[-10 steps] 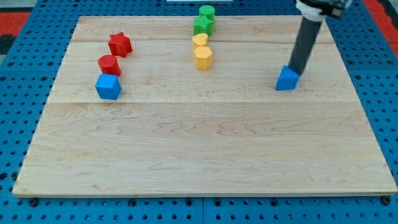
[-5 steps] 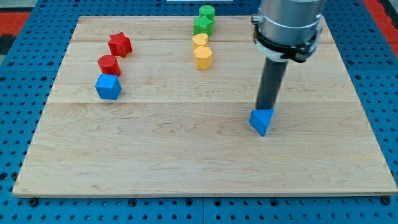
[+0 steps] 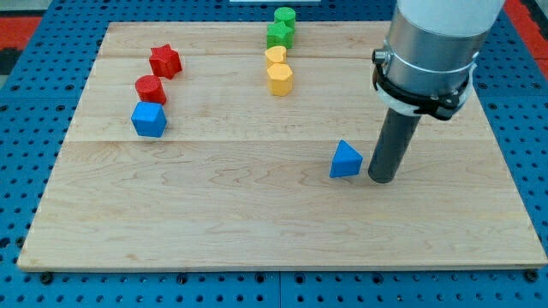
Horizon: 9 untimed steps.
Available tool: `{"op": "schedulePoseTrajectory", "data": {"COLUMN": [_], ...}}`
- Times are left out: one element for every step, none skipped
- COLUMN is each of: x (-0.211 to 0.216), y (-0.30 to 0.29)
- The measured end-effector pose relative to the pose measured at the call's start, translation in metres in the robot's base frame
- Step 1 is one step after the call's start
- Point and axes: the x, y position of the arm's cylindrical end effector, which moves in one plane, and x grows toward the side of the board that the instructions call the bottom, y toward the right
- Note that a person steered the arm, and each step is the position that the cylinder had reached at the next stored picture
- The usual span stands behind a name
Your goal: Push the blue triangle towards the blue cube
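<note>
The arm's grey housing (image 3: 432, 43) runs off the view's top edge, so its upper part is unseen. It hides a patch of the wooden board (image 3: 257, 214) near the far right corner. The green blocks (image 3: 285, 15) at the far edge are a cylinder and a star.

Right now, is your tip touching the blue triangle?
Apart. The camera view shows a thin strip of board between my tip and the blue triangle, which lies to its left.

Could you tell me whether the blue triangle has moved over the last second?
Yes. The blue triangle has slid toward the view's left and bottom, nearer the blue cube, which has stayed put. My tip now stands just to its right.
</note>
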Motion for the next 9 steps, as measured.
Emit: {"op": "schedulePoseTrajectory", "data": {"x": [-0.013, -0.026, -0.033, -0.033, -0.042, -0.065, -0.063, -0.052, -0.033], "y": [-0.020, -0.042, -0.102, -0.185, -0.168, -0.160, -0.227, -0.287, -0.244]}}
